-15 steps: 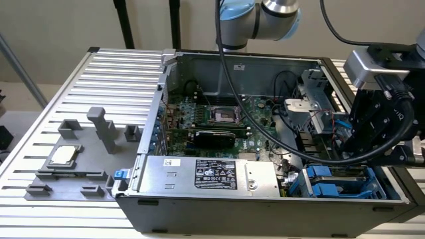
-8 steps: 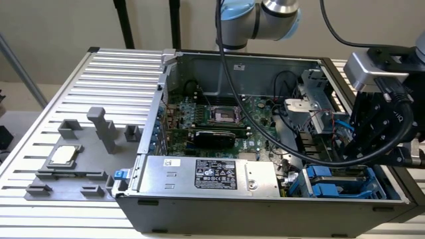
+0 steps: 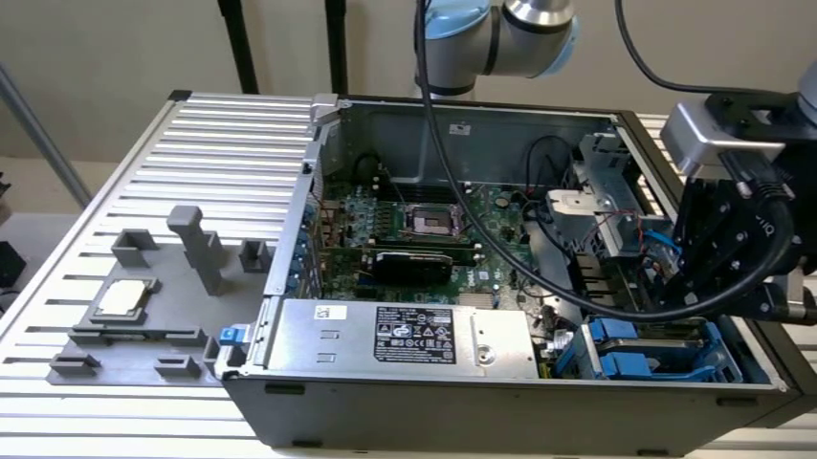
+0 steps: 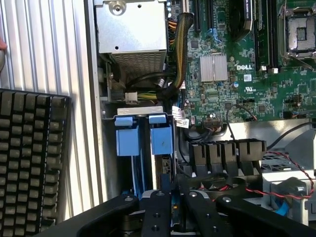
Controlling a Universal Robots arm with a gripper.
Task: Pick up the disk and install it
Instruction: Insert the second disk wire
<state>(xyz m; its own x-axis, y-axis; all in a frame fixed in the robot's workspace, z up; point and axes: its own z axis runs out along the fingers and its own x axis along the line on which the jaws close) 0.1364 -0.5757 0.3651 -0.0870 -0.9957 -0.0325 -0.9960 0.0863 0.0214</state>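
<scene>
Inside the open computer case (image 3: 422, 124), at the corner near the exterior view's right, the gripper (image 3: 690, 287) is low over the drive bay (image 3: 664, 354). In the wrist view, its black fingers (image 4: 158, 212) stand close together around the upper edge of a blue-railed carrier, which I take to be the disk (image 4: 160, 143). The disk stands on its edge in the bay, just beside a second blue carrier (image 4: 127, 140). Whether the fingers already press on it, I cannot tell, because the contact place is hidden behind the finger links.

I judge that the step in hand is the seating of the disk in its slot, or the grasp on it there. The next move calls for a straight path along the blue rails, without tilting, and care for the red and black wires (image 4: 276, 192) and the black connectors (image 4: 222, 153) just beside the fingers.
</scene>
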